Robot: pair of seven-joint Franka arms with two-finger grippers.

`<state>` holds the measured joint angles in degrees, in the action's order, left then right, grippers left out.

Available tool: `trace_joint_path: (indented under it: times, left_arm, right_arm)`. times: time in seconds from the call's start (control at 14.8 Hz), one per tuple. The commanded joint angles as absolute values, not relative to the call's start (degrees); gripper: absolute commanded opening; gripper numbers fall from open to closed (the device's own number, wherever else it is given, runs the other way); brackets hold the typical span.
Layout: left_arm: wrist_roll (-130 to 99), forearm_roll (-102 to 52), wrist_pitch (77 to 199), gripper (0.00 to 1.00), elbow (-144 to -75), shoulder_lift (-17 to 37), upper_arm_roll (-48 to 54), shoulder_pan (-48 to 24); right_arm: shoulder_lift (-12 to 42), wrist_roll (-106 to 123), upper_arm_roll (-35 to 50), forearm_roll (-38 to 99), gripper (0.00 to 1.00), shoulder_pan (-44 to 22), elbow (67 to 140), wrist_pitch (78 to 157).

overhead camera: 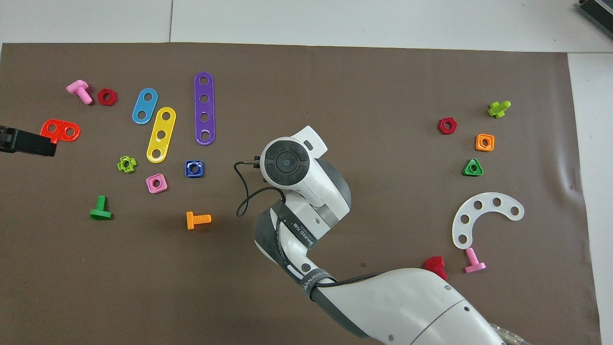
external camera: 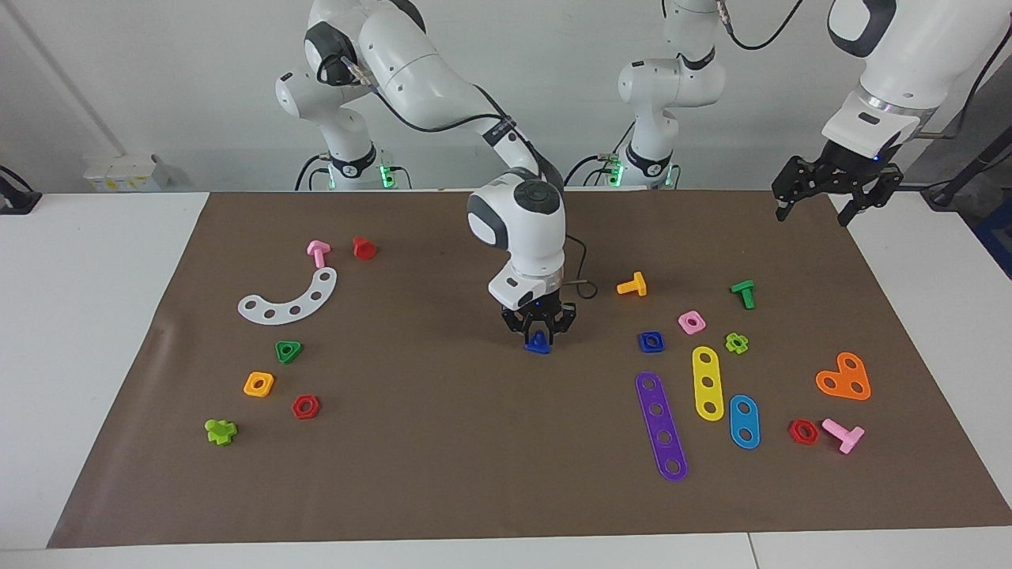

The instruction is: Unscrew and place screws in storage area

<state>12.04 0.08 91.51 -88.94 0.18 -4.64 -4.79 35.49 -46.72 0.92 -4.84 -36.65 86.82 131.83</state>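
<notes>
My right gripper (external camera: 538, 330) points straight down over the middle of the brown mat. Its fingers are closing on the dark-blue screw (external camera: 538, 343), head down at or just above the mat. In the overhead view the right wrist (overhead camera: 286, 162) hides the screw. The storage area lies toward the right arm's end, around the white curved strip (external camera: 288, 299) (overhead camera: 483, 218), with the green triangular nut (external camera: 288, 351), orange square nut (external camera: 258, 384) and red hexagonal nut (external camera: 305, 406). My left gripper (external camera: 818, 207) (overhead camera: 26, 142) waits open and raised over the mat's edge at the left arm's end.
The blue square nut (external camera: 651, 341), purple strip (external camera: 662, 425), yellow strip (external camera: 708, 382) and blue strip (external camera: 744, 421) lie toward the left arm's end, with an orange bolt (external camera: 632, 285) and a green bolt (external camera: 744, 293). A pink bolt (external camera: 318, 253) and a red piece (external camera: 364, 248) lie by the white strip.
</notes>
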Motion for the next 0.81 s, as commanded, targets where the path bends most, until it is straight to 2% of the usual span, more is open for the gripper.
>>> trace_joint_path:
  times: [0.0, 0.14, 0.2, 0.54, 0.74]
  left_arm:
    - [12.6, -0.9, 88.6, 1.00, -86.7, 1.2, -2.2, -2.4]
    - [12.6, -0.9, 88.6, 1.00, -87.7, 0.8, -1.8, -1.7]
    - [12.5, -0.9, 88.6, 1.00, -87.8, 0.7, -1.8, -1.6]
    - [12.6, -0.8, 89.0, 1.00, -88.8, -0.1, -1.9, -1.7]
    - [12.6, -0.8, 89.1, 1.00, -89.0, -0.2, -2.2, -1.6]
  right_arm:
    - [35.4, -46.6, 1.2, -6.1, 0.42, -36.4, 87.5, 132.6]
    - [35.4, -46.6, 1.2, -6.1, 0.29, -36.4, 87.4, 132.7]
    - [35.4, -46.5, 1.2, -6.2, 0.00, -36.4, 87.4, 132.9]
    - [34.5, -46.7, 1.1, -6.1, 0.00, -36.3, 84.3, 129.1]
    - [25.9, -45.0, 0.7, -5.9, 0.00, -30.8, 86.8, 126.9]
